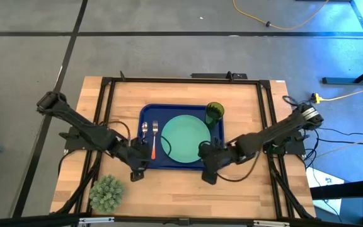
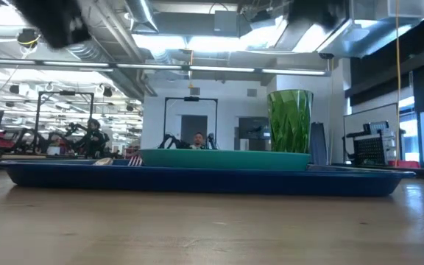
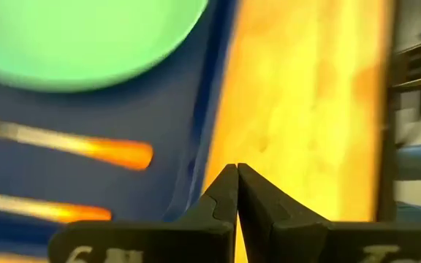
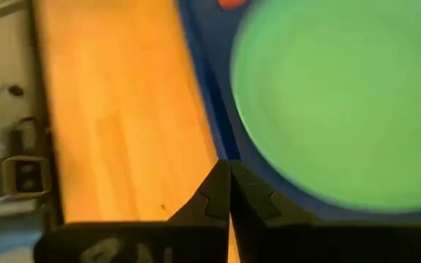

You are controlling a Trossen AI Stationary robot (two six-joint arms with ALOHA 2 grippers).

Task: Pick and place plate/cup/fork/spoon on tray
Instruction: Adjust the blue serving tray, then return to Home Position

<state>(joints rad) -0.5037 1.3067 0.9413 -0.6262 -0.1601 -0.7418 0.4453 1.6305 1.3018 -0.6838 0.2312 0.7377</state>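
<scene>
Fingers [image 3: 225, 193] of the left gripper [image 1: 135, 174] are pressing together, gripping nothing, over the tray's [image 1: 145, 113] near left corner; the right gripper [image 1: 209, 176] is likewise sitting closed and empty at the near right edge. Both arms are hanging above the table [image 1: 188, 189]. The plate [image 1: 186, 139], round and mint-green, is lying flat mid-tray. The cup [image 1: 214, 112], translucent olive-green, is standing upright in the far right corner. The fork [image 1: 154, 138] and spoon [image 1: 144, 133] are lying side by side left of the plate, long axes running near-to-far, orange handles nearest, metal heads pointing away. A spiky plant [image 1: 106, 192] is sitting near left
</scene>
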